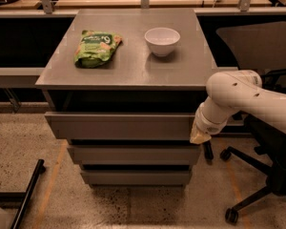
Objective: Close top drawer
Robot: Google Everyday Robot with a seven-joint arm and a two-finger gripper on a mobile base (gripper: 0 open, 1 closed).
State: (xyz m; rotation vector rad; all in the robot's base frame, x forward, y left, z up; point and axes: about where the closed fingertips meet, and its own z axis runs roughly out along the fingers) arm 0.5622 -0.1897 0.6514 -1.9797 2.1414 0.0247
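The gripper [200, 135] hangs low at the right side of a grey cabinet [133, 73], on the end of a thick white arm [238, 95] that comes in from the right edge of the view. Whether the gripper is released or clenched cannot be told, because only its pale tip shows. It grasps nothing that can be seen.

The drawer [119, 126] stretches away to the left of the gripper, and the right end of its flat front panel meets the gripper's tip. Touching or just beside cannot be told. The drawer stands pulled out part of the way. A dark gap shows between its front and the cabinet top, above and to the left of the gripper.

Two narrower lower drawers [133, 154] sit below and to the left of the gripper, each front set further back than the one above.

On the cabinet top, up and to the left of the gripper, stands a white bowl [162, 40]. A green snack bag [96, 47] lies further left, well apart from the bowl.

A dark office chair [257, 46] stands to the right of and behind the gripper. Its wheeled base [231, 216] rests on the speckled floor [133, 209] below the arm. Far to the lower left, a black bar [26, 194] slants across the floor.
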